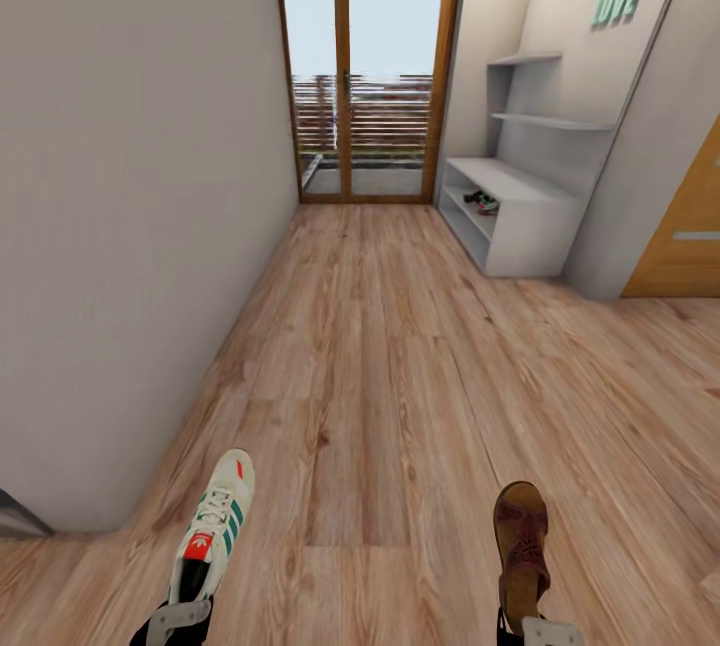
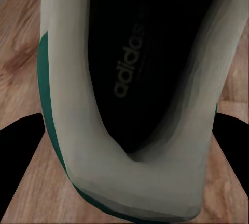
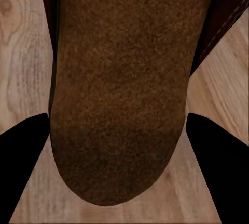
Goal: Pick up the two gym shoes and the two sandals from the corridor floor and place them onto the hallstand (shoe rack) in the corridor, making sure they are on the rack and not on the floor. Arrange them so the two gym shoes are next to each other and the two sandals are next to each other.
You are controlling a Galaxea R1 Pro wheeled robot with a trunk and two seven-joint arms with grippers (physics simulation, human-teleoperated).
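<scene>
your left tool (image 1: 180, 618) grips a gym shoe (image 1: 213, 526), right tool (image 1: 540, 629) grips a sandal (image 1: 521, 551); hallstand (image 1: 520, 196) far ahead.

Left gripper (image 1: 180, 616) clamped; right gripper (image 1: 545, 629) clamped, both low.

Each pincer (image 1: 178, 621) shows plain black fingers on a grey body.

gym shoe (image 1: 215, 526): white, green side stripes, red tongue patch, black lining
sandal (image 1: 521, 541): brown straps, tan-brown footbed
corridor floor (image 1: 400, 376): light brown wood grain
hallstand (image 1: 520, 216): light grey
"LOVE" letters (image 1: 617, 4): teal
door frame (image 1: 342, 66): brown wood
</scene>
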